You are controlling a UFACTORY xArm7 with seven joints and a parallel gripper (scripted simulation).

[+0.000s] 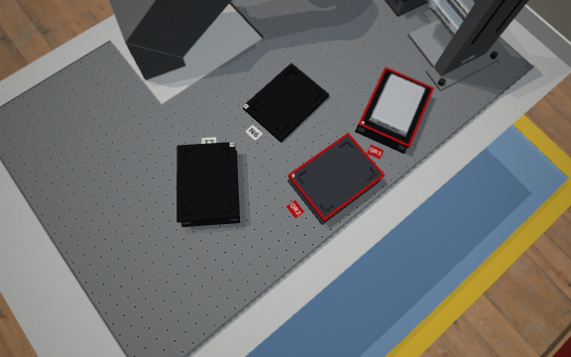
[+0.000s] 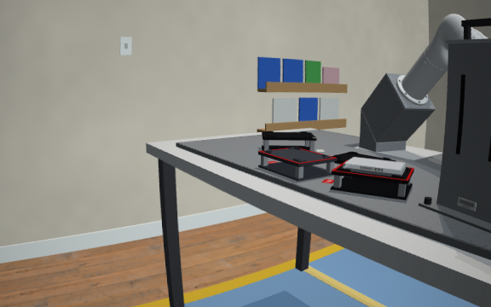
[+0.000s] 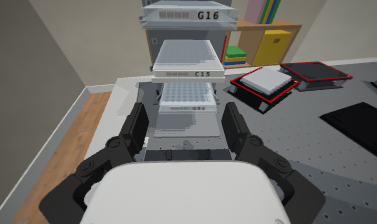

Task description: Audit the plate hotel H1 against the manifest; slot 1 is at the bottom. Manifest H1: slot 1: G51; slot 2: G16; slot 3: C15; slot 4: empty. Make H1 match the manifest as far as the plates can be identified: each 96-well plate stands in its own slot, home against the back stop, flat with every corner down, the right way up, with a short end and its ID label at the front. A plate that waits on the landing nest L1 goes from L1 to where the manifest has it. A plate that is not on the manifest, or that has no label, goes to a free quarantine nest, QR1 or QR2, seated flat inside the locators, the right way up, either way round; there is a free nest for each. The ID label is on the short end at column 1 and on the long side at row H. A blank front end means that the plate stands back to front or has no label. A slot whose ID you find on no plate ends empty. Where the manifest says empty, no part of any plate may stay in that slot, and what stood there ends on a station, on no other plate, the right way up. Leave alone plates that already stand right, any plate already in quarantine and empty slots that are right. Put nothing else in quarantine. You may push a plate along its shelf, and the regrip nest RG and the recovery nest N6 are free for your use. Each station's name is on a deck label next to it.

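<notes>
Gripper [image 3: 185, 131] stood spread wide, holding nothing, facing the plate hotel [image 3: 150, 44] at the far end of the deck. You saw plate G16 [image 3: 189, 16] uppermost in view, plate C15 [image 3: 188, 60] below it jutting forward, and a lowest plate [image 3: 185, 97] with an unreadable label. To the right, QR1 [image 1: 379, 77] carried a white plate [image 1: 398, 105]; QR2 [image 1: 336, 177] sat beside it.

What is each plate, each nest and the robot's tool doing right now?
Tool: open, holding nothing.
G16 plate: in the hotel, above C15, label forward.
C15 plate: sticking out forward, label forward.
Lowest plate: label forward, ID too blurred to read.
QR1: holds a plate.
QR2: free.
N6: free.
</notes>
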